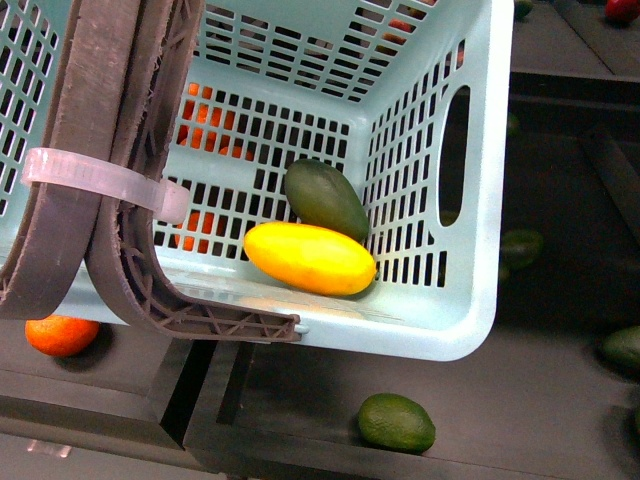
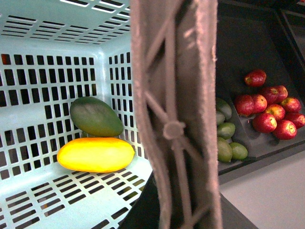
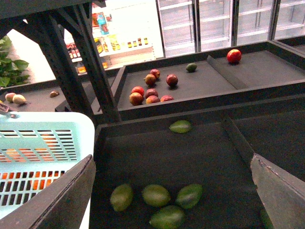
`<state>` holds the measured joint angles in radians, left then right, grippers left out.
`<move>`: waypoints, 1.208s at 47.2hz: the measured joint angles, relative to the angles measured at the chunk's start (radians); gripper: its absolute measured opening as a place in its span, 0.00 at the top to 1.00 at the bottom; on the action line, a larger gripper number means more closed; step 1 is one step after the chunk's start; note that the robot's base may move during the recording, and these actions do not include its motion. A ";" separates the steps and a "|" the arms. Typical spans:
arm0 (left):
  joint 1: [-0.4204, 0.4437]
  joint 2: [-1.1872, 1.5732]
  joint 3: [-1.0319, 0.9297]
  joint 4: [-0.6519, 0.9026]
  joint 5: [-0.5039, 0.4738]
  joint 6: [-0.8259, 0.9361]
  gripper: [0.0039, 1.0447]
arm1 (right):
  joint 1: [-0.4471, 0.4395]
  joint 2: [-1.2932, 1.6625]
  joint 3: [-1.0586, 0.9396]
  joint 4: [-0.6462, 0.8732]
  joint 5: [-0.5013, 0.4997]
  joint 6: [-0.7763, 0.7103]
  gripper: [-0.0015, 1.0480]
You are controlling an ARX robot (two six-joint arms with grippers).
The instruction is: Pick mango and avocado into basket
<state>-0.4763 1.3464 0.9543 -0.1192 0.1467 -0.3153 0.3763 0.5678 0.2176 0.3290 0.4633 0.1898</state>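
Right gripper (image 3: 171,160) spread wide, holding nothing; mango (image 1: 310,258) and avocado (image 1: 326,198) lie in the basket (image 1: 440,335).
The left gripper holds the basket by its handle. The mango lies flat by the basket's near right corner, long axis along the near wall. The avocado touches it behind, angled toward the side wall.

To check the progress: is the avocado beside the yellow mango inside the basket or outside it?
Inside. The avocado lies on the floor of the basket beside the mango, with the slotted walls behind both.
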 joint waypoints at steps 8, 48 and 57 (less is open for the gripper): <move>0.003 0.000 0.000 0.000 0.000 -0.001 0.95 | -0.094 -0.080 -0.053 -0.007 -0.197 -0.146 0.36; 0.003 0.000 0.000 0.000 -0.006 -0.001 0.95 | -0.374 -0.378 -0.213 -0.140 -0.461 -0.187 0.98; 0.003 0.000 0.000 0.000 -0.005 -0.001 0.95 | -0.374 -0.525 -0.212 -0.315 -0.462 -0.187 0.98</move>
<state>-0.4736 1.3464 0.9543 -0.1192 0.1417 -0.3161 0.0021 0.0425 0.0055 0.0135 0.0017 0.0025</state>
